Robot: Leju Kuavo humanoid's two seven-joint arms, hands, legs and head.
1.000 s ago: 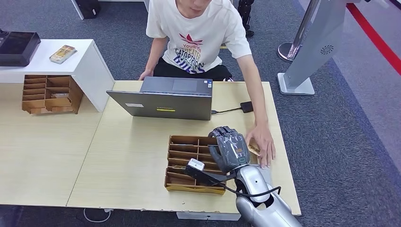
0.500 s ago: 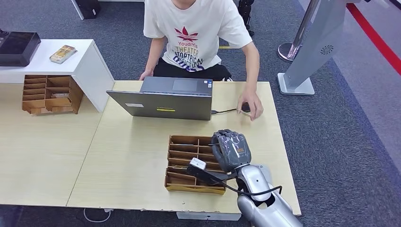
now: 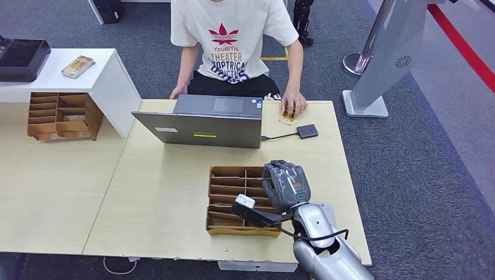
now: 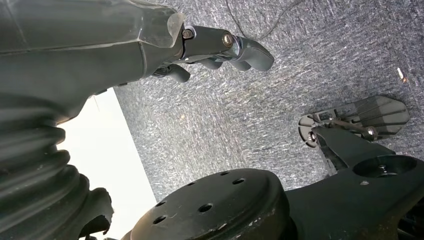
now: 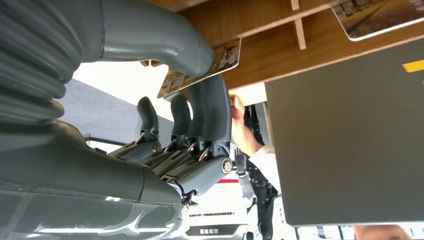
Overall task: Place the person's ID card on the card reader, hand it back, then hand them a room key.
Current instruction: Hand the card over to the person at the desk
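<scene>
My right hand point(image 3: 285, 185) pinches a room key card point(image 5: 200, 68) between thumb and fingers over the wooden slotted tray point(image 3: 225, 205), my left hand point(image 4: 220, 47) hangs open and empty (above carpet), and beyond the laptop point(image 3: 201, 127) the person's hand point(image 3: 293, 105) rests on the ID card point(image 3: 286, 118).

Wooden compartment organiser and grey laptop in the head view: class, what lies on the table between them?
Nothing: in the head view, bare pale tabletop separates the wooden compartment organiser from the grey laptop.
</scene>
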